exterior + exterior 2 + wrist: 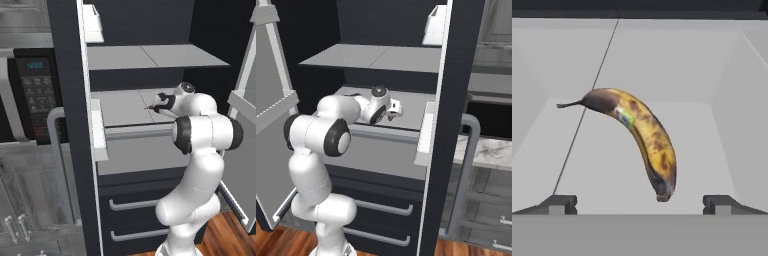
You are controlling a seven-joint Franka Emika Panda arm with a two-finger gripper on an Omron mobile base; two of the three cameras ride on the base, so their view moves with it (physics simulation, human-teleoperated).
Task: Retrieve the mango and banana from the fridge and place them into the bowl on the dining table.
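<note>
The end effector (pixel 640 204), fingers wide apart and holding nothing, reaches into the open fridge (pixel 75 125) over a grey shelf (pixel 702 150). The banana (pixel 643 135) lies on that shelf at twelve o'clock, probably just beyond the fingertips.

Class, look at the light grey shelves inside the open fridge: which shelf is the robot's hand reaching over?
The lower shelf, directly under the long upper shelf. The open hand hovers over it, facing the banana; the upper shelf sits well above the arm.
</note>
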